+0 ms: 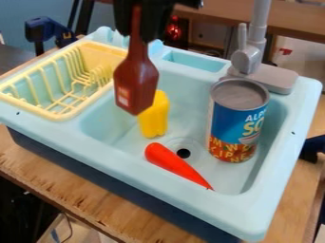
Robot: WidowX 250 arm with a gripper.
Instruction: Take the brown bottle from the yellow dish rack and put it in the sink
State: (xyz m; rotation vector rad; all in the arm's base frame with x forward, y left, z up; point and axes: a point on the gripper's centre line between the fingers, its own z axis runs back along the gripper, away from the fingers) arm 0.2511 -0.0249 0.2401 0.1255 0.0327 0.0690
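Fingers (152,23) pinch the brown bottle (136,80) by its slim neck, sound spot, probably light, stiff, slightly slick plastic

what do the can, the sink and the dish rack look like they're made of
The can looks like metal with a printed paper label, going by its dull grey rimmed top. The sink seems moulded plastic, pale blue with soft rounded edges. The dish rack could be plastic or coated wire: smooth yellow bars.

Gap between yellow toy (154,116) and can (232,128) — faucet (248,58) (tall) blocks behind can
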